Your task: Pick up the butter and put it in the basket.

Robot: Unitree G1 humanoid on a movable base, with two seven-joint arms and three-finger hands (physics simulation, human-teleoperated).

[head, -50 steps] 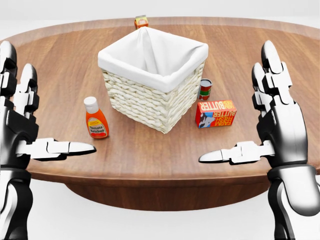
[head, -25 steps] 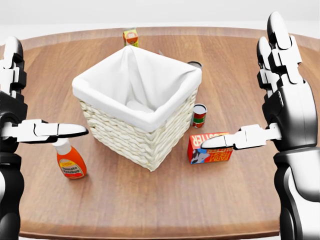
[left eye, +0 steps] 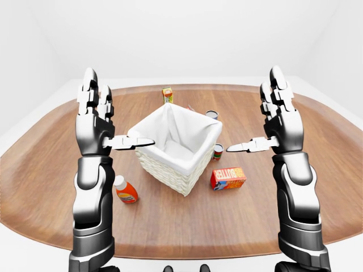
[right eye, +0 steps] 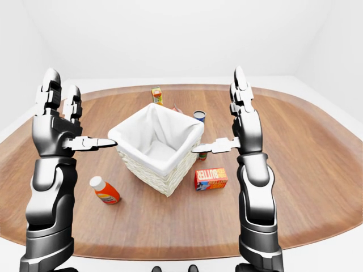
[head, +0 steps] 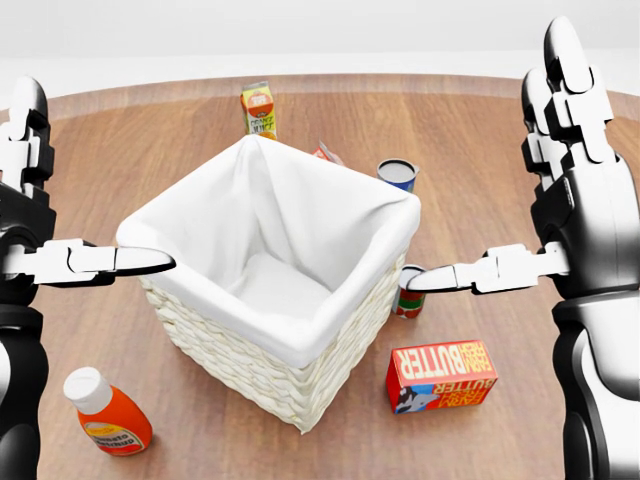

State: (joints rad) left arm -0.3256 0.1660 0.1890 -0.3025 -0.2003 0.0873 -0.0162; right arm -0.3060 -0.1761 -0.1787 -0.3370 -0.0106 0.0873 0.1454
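Note:
The butter is a red and orange box that lies on the wooden table, just to the right of the basket's lower corner. The basket is white wicker with a white cloth liner and looks empty. My left hand is open and raised at the left of the head view, its thumb pointing at the basket's left rim. My right hand is open and raised at the right, its thumb hanging above the butter and apart from it. Neither hand holds anything.
A ketchup bottle lies at the lower left of the basket. A small red-green can stands between basket and butter. A blue-topped can, a small red item and a juice carton stand beyond the basket.
The camera has moved closer and looks more steeply down, so the basket and butter sit lower and larger in the picture. Both hands stay raised and open.

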